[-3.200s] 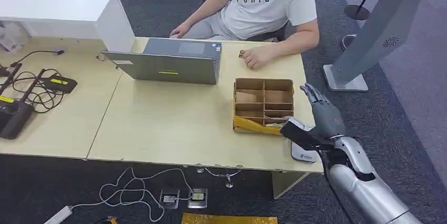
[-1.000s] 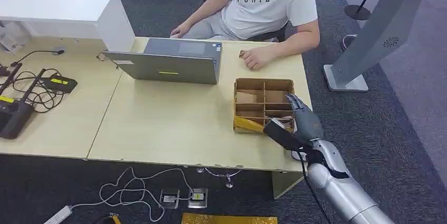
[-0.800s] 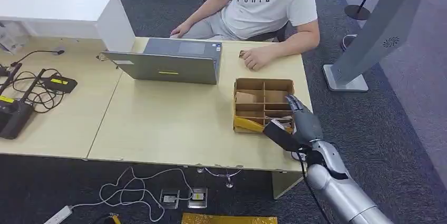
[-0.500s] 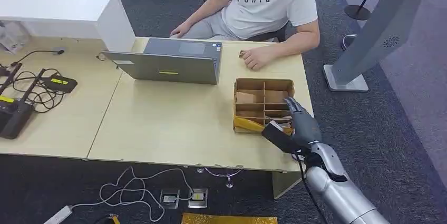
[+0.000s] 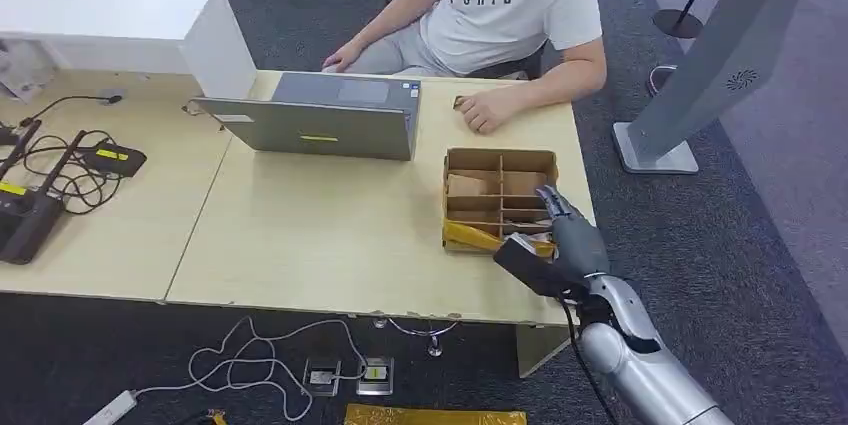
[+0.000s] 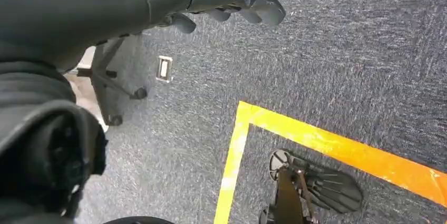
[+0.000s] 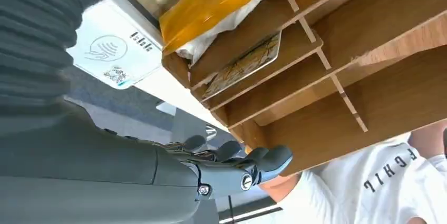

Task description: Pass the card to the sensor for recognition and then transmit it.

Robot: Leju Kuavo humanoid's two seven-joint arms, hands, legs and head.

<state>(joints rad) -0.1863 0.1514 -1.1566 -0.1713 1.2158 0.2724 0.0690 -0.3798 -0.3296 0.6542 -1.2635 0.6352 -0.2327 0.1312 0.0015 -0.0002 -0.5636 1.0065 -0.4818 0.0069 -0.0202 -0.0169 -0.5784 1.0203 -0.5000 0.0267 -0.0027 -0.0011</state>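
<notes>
Right hand: the right hand (image 5: 568,237) had come in from the table's outer edge over the last few seconds and now hung over the near right corner of the wooden divider box (image 5: 500,160). Fingers straight and slightly apart, nothing in them, seen clearly in the right wrist view (image 7: 232,163).
Change: three seconds back the hand stood off past the table edge at about 3 o'clock from the box; it had since slid toward 9 o'clock and dropped a little, covering most of the reader.
Card: the patterned card (image 7: 243,66) stood on edge in a narrow slot of the box, next to the slot with white paper under a yellow film (image 7: 221,0). Not yet touched.
Sensor: the white card reader (image 7: 113,50) sat on the table just beside the box's near wall, at roughly 5 o'clock from it.
Left hand: the left hand (image 6: 232,0) hung over grey carpet, fingers open and nearly straight, holding nothing.
Person: a person in a white T-shirt (image 5: 510,0) sat at 12 o'clock, one hand (image 5: 478,108) resting on the table (image 5: 320,235) beyond the box, beside a laptop (image 5: 325,125).
Meaning: my read, the approach was nearly done; the pinch on the card was still to come, then the pass over the reader.
</notes>
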